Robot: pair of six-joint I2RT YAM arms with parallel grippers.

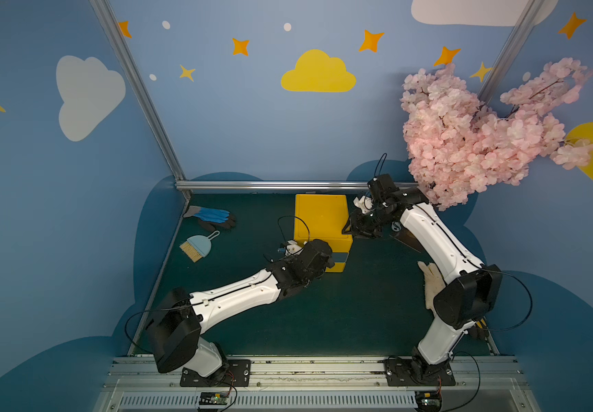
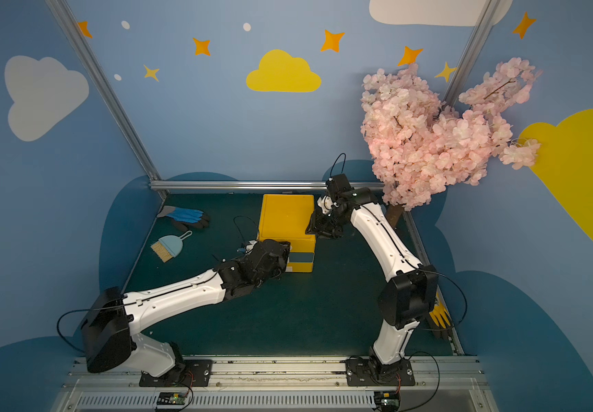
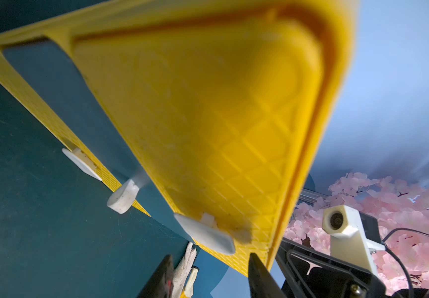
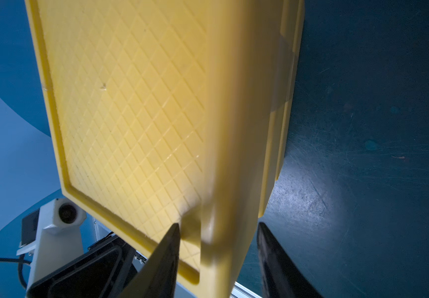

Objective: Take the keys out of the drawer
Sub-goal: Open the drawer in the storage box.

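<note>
A yellow drawer box (image 1: 320, 217) (image 2: 286, 217) stands at the back middle of the dark green table. Its yellow and blue-grey drawer fronts (image 3: 53, 77) with white handles (image 3: 203, 234) look pushed in. The keys are hidden. My left gripper (image 1: 329, 253) (image 2: 285, 249) is at the box's front face, and in the left wrist view it (image 3: 209, 255) stands open just short of a handle. My right gripper (image 1: 346, 228) (image 2: 311, 226) is at the box's right top edge. In the right wrist view it (image 4: 217, 224) is open and straddles that edge of the box (image 4: 131, 103).
A blue glove (image 1: 213, 215) and a small dustpan with brush (image 1: 197, 246) lie at the back left. A white glove (image 1: 432, 285) lies under the right arm, with a yellow glove (image 2: 439, 315) near the right rail. A pink blossom tree (image 1: 484, 135) overhangs the back right corner.
</note>
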